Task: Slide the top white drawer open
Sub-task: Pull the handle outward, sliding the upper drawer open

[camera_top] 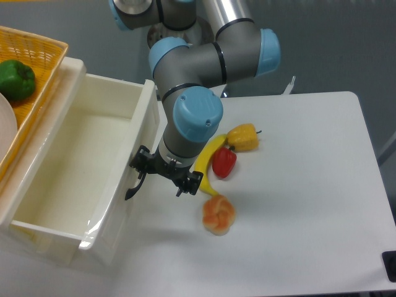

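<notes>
Camera: glossy cream-white top white drawer (74,167), slid open.

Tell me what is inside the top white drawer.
The top white drawer stands pulled out, and its visible floor and walls are bare white plastic with nothing lying in it. The end under the yellow basket is covered, so what sits there cannot be seen.

No text, label, brand, number or sign can be read on anything here

The top white drawer (68,167), a deep glossy cream box, stands pulled open.
</notes>
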Robot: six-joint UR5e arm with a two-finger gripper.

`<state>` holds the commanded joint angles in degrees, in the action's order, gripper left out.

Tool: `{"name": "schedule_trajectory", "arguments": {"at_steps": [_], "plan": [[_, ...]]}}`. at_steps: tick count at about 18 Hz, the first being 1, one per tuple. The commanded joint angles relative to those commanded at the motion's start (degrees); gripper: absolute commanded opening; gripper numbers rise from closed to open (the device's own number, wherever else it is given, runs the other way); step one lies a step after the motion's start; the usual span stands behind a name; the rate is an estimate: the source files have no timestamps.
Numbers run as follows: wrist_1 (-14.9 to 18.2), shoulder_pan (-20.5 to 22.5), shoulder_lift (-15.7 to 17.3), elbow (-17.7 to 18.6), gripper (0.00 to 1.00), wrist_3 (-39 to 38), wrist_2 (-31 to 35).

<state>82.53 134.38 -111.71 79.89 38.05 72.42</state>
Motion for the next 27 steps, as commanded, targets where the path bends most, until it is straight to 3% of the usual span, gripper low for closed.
{"name": "schedule_trajectory", "arguments": {"at_steps": [27], "plan": [[0.18, 1.67, -0.7, -0.35, 1.0, 0.27, -1.84]]}}
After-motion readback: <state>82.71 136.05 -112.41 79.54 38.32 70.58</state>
